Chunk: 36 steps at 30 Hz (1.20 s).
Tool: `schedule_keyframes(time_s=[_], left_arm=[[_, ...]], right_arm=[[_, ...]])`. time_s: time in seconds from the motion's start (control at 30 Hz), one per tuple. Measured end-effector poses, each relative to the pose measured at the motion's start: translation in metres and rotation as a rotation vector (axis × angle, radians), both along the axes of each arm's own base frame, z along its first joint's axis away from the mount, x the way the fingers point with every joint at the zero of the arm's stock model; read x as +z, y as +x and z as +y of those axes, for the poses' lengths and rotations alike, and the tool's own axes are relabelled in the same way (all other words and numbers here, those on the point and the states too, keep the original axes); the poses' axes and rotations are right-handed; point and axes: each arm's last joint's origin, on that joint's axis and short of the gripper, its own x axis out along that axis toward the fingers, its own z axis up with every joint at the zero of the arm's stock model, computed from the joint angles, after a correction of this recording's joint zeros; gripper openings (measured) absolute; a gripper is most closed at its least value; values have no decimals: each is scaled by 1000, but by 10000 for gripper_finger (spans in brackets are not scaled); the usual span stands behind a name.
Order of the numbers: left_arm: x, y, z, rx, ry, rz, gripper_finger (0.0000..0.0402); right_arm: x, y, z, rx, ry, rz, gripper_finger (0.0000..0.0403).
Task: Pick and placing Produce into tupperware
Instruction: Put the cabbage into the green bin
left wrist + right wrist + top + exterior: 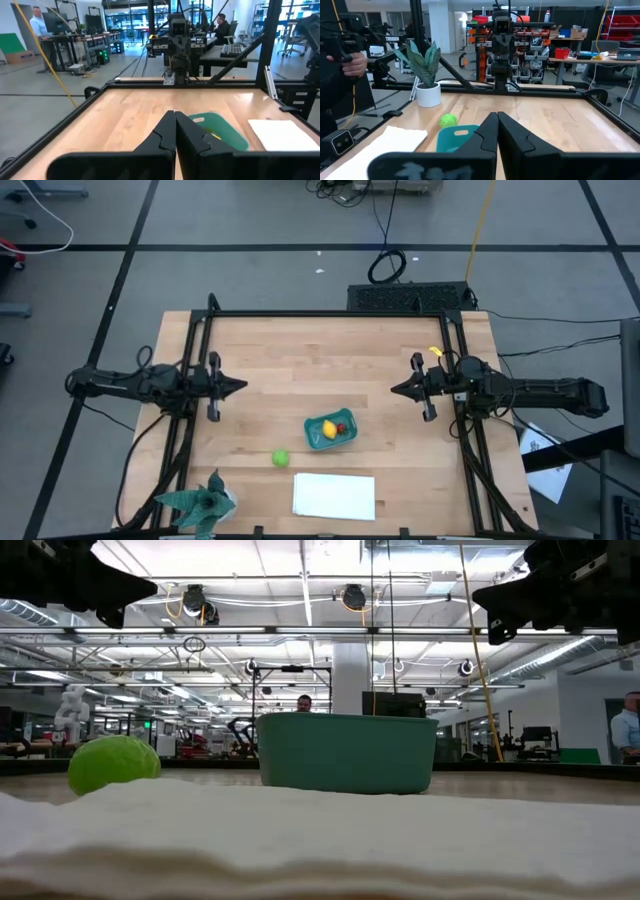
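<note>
We see the tupperware (331, 431) mid-counter (300, 360), holding the lemon (328, 429) and the tiny fruit (342, 427). The round fruit (281, 458) lies just left of it, the sheet (334, 495) in front, the plant (203, 502) at the front-left corner.

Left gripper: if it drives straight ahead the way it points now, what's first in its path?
Probably nothing on the table: the shut left gripper points across at the right gripper, the first thing in that line. The tupperware sits off to the side, nearer the white sheet. Heights are hard to judge.
</note>
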Motion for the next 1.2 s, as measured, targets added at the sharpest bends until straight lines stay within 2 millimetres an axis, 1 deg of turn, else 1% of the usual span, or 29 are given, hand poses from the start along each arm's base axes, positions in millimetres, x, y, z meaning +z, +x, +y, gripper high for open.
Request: schedule_keyframes(time_s=[0.1,0.5,0.67,0.87,1.2], left_arm=[[-2,1,0,0,1,6,0],[-2,1,0,-2,2,4,1],[-2,1,-2,-59,8,5,1],[-2,1,-2,-82,-8,7,1],[-1,1,-3,-116,-24,-11,20]], right_arm=[[0,0,0,0,1,1,0],[-1,0,0,0,3,9,0],[-2,0,0,0,3,17,0],[-2,0,0,0,-1,16,0],[-2,0,0,0,-1,16,0]])
